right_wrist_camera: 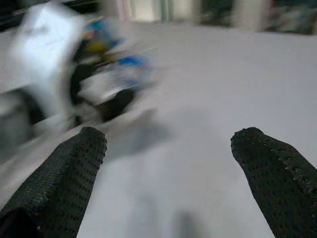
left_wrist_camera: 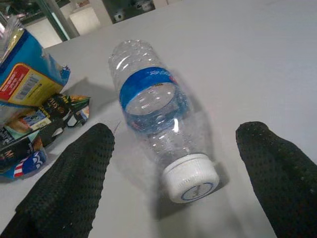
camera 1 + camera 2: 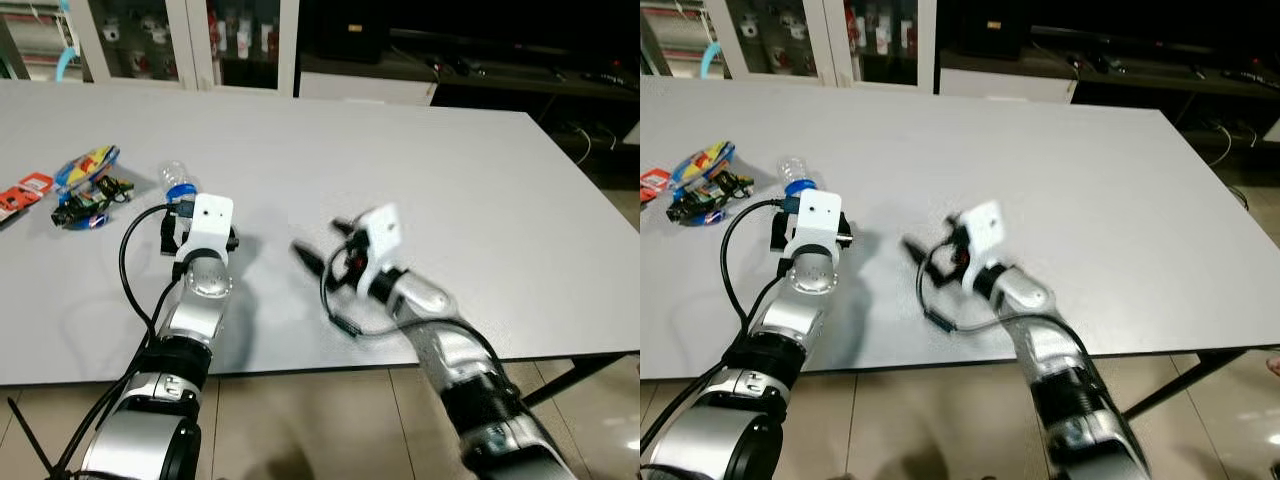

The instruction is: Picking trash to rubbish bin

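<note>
left wrist view: left hand [image 2: 173, 178] released, straddling bottle [image 2: 158, 119]; right hand [image 1: 168, 178] released.

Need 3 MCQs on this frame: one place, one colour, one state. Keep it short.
1. Where does the plastic bottle lie?
A. on the floor
B. on the white table, just ahead of the left gripper
C. in a bin

2. What colour is the bottle's label band?
A. blue
B. red
C. green

3. How do the left gripper's fingers stand?
A. shut on the bottle
B. shut on nothing
C. open, one each side of the cap end

Key: 1 B, the bottle lies on its side on the tabletop beside the snack wrappers; 2 A, a blue band rings its body; 3 C, both fingers stand apart, clear of the bottle.
</note>
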